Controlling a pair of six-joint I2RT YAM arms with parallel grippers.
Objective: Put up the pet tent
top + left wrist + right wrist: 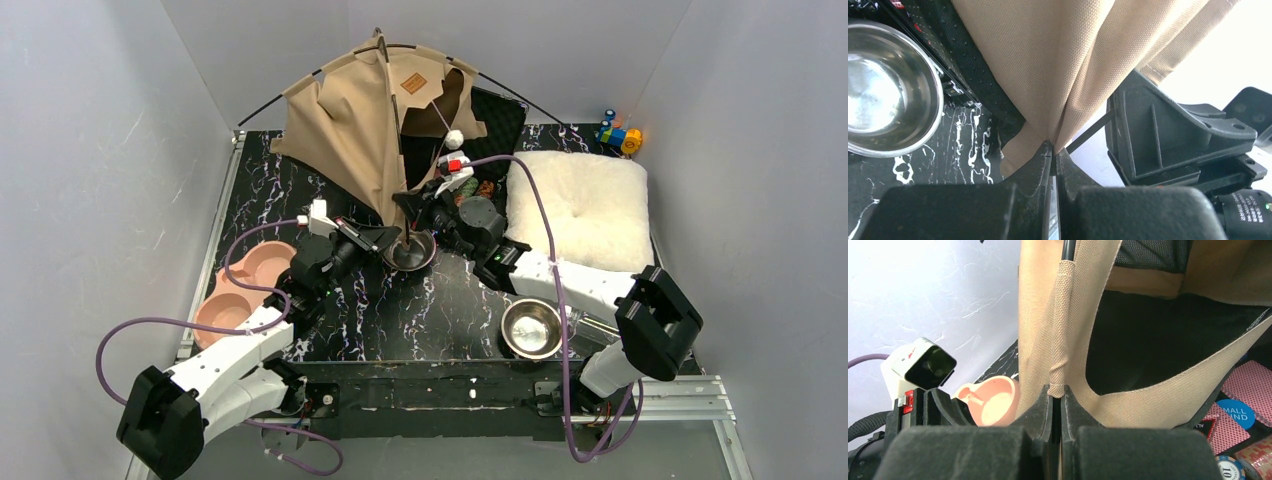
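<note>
**Top external view.**
- Item: pet tent (pixel 345 130), tan canvas on thin black poles. It stands half raised and slumped at the tabletop's far edge, left of centre. Its lowest front corner hangs toward the middle of the tabletop.
- Left end effector (pixel 393 236) and right end effector (pixel 418 198) meet at that corner, just beside each other.
- Also present: a white cushion (pixel 585 205) toward the far right corner, a pink double bowl (pixel 245 285) at the left edge, and a steel bowl (pixel 531 328) by the near edge.

**Left wrist view.**
- Left end effector (pixel 1053 150): clenched on a gathered fold of the canvas (pixel 1068 55), jaws nearly touching.
- A black pole (pixel 1090 132) runs out just beside the pinch.
- A second steel bowl (pixel 883 90) sits on the tabletop to the left.

**Right wrist view.**
- Right end effector (pixel 1056 392): clenched on the foot of the stitched pole sleeve (pixel 1060 330), from which a pole (pixel 1068 247) emerges above.
- The dark entrance opens to the right of the sleeve.

**Handling, as judged.**
- Weight: probably light.
- Canvas: soft and limp. A hold in mid-panel would likely only bunch the cloth.
- Poles: thin and springy, likely to bow and push back when the shelter is spread.
- Best holds: seams, the pole sleeve and the hem corners, where the doubled cloth resists slipping and carries the pull into the frame.
</note>
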